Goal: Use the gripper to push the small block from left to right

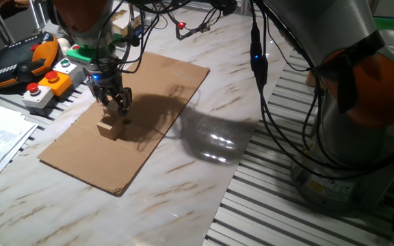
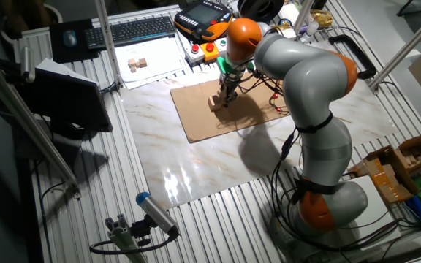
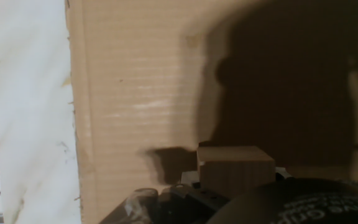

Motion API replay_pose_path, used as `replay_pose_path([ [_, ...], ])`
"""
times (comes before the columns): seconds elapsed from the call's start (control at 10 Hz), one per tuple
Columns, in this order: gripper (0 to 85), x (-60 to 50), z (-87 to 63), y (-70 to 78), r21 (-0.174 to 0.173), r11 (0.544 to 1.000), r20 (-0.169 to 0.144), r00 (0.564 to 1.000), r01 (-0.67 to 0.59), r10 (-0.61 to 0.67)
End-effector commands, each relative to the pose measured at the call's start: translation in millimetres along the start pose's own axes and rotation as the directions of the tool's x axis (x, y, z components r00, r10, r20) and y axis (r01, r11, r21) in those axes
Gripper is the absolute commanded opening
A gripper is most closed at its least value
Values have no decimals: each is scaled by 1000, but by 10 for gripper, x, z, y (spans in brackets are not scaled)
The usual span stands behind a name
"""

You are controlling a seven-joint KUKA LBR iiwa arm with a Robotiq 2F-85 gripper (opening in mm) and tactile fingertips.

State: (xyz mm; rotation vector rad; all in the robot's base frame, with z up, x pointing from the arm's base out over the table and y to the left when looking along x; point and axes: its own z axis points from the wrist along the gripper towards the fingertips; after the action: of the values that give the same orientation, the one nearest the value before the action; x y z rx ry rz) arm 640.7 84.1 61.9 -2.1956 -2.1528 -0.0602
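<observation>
At the far left of one fixed view lay printed papers [image 1: 2, 133], and behind them a teach pendant [image 1: 14, 63] and a grey button box [image 1: 48, 85] with red and green buttons. A sheet of brown cardboard [image 1: 149, 96] lay flat on the marble-patterned tabletop [image 1: 183, 184]. On the cardboard's left part stood the small block [image 1: 108, 128], pale wood, upright. The gripper [image 1: 117, 102] hung just above it, its blue light glowing, its fingers closed on the block's upper part. A bright glare lay on the marble to the right. Farther right ran ribbed aluminium slats [image 1: 279, 198], black cables [image 1: 269, 102] and the arm's grey and orange base [image 1: 361, 82].
</observation>
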Motion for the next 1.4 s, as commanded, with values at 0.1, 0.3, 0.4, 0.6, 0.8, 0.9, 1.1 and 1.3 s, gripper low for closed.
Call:
replay_pose_path([
  [0.1,7,37,1,-3,1,1000,1,1000,-3,3],
  [0.3,7,91,7,-8,1,1000,4,1000,-4,4],
  [0.4,7,111,8,-10,1,1000,4,1000,-5,5],
  [0.6,7,131,13,-13,1,1000,3,1000,-2,2],
  [0.8,7,161,17,-17,3,1000,0,1000,-3,3],
  [0.9,7,170,18,-18,3,1000,0,1000,-3,3],
  [1.1,7,183,21,-19,1,1000,-2,1000,-3,3],
  [1.3,7,216,29,-24,-2,1000,-1,1000,-3,3],
])
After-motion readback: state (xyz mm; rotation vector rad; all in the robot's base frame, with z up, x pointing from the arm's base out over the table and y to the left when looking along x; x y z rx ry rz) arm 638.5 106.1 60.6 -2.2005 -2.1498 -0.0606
